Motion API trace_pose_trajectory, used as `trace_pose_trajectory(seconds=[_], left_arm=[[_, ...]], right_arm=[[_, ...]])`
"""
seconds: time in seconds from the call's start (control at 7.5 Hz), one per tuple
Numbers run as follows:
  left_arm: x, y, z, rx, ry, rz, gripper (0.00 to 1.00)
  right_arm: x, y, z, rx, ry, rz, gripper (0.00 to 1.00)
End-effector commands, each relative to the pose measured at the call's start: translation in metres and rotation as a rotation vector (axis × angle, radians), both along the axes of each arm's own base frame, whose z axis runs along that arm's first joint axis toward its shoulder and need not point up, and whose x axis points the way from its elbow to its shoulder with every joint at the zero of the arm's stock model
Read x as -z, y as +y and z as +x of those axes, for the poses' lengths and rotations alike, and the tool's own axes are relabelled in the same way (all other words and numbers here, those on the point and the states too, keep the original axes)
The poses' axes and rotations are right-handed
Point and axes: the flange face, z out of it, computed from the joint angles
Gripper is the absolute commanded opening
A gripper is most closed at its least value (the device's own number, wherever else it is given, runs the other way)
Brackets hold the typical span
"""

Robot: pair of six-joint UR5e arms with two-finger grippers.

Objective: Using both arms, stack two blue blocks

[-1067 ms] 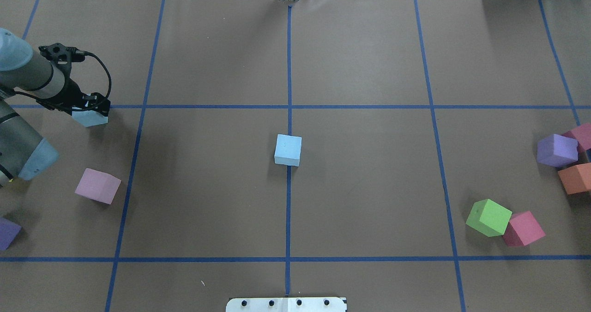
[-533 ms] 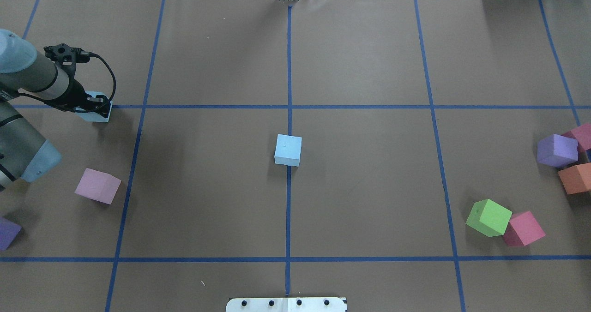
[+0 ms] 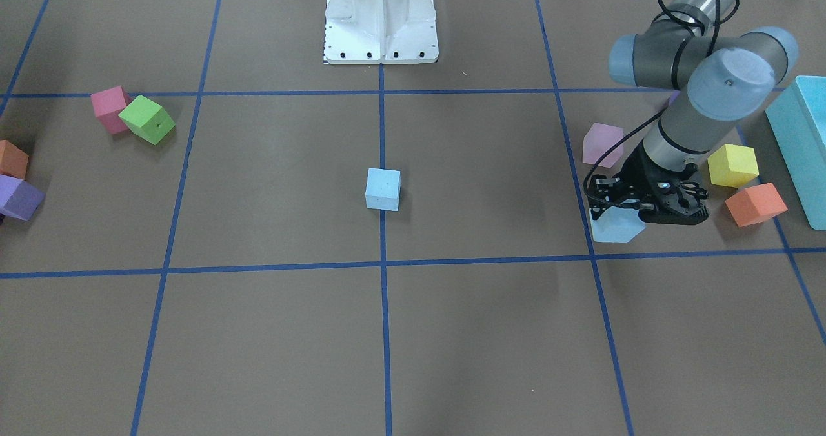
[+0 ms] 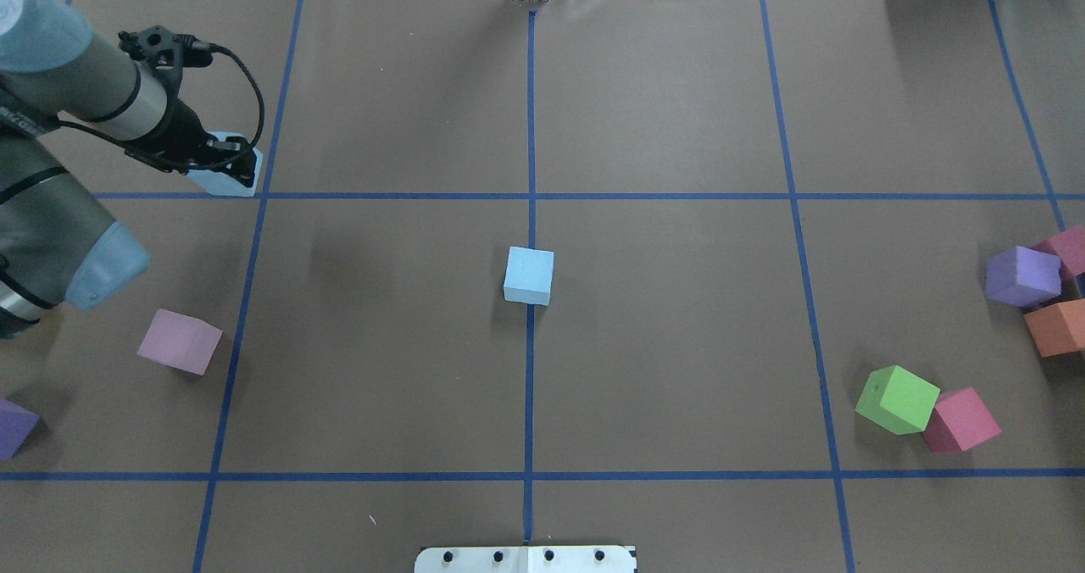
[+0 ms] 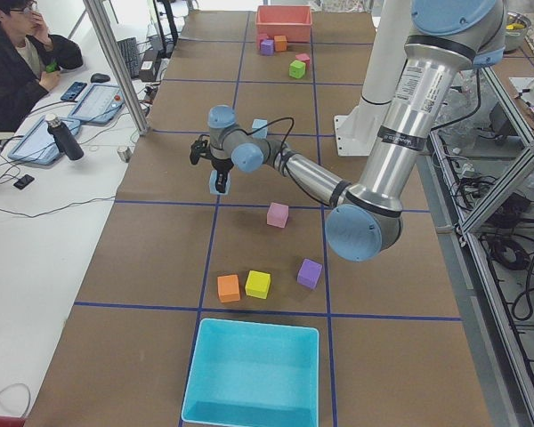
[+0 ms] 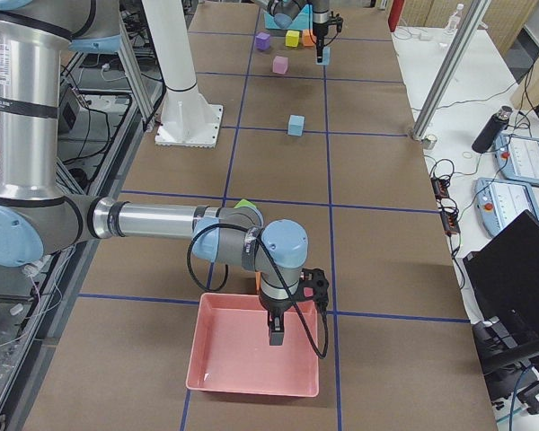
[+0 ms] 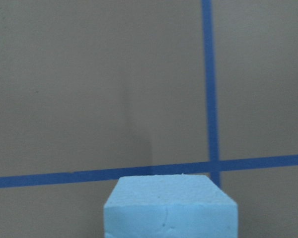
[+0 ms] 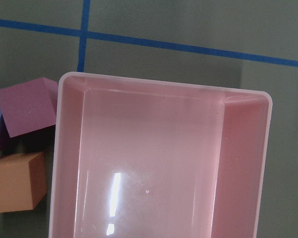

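One pale blue block lies on the table's centre line, also in the front view. My left gripper is shut on the other blue block and holds it above the table at the left, over a tape crossing. The held block shows under the gripper in the front view and fills the bottom of the left wrist view. My right gripper shows only in the right side view, hanging over a pink tray. I cannot tell whether it is open or shut.
A pink cube and a purple cube lie near the left arm. Yellow and orange cubes and a teal box lie beside it. Green, red, purple and orange cubes sit at the right.
My left gripper has carried the blue block up and to the right, toward the tape crossing. The centre block has not moved.
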Motion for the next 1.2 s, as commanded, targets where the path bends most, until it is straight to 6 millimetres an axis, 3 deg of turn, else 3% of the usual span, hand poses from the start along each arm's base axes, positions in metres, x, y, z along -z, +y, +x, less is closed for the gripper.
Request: trace_pose_trajectory(seconds=[0.0,0.13,0.27,0.4,0.53,0.67,0.8,1.07], left_arm=[[0.122,0.018,0.059,-0.011,-0.023,-0.031,0.0],[0.145,0.043,0.105,-0.042,-0.012,-0.03,0.0],[0.169,0.049,0.134,-0.021,-0.015,-0.018,0.0],[0.189,0.061,0.178,-0.039,-0.038,0.01,0.0],[0.202,0.059,0.198,-0.035,-0.045,0.015,0.0],[0.201,0.076,0.218,-0.063,-0.045,0.011,0.0],[0.203,0.077,0.219,-0.064,-0.042,0.012,0.0],[0.215,0.11,0.258,-0.08,-0.067,0.066,0.0]], right_arm=[[-0.001,0.0,0.001,0.006,0.008,0.013,1.0],[-0.002,0.003,0.0,0.002,0.009,0.036,1.0],[-0.003,0.004,0.0,0.002,0.009,0.034,1.0],[-0.004,0.005,0.0,0.001,0.004,0.031,1.0],[-0.003,0.005,-0.001,0.001,0.003,0.033,1.0],[-0.007,0.009,-0.001,0.0,0.002,0.024,1.0],[-0.007,0.009,-0.001,0.0,0.002,0.023,1.0],[-0.009,0.011,-0.001,0.0,0.001,0.018,1.0]])
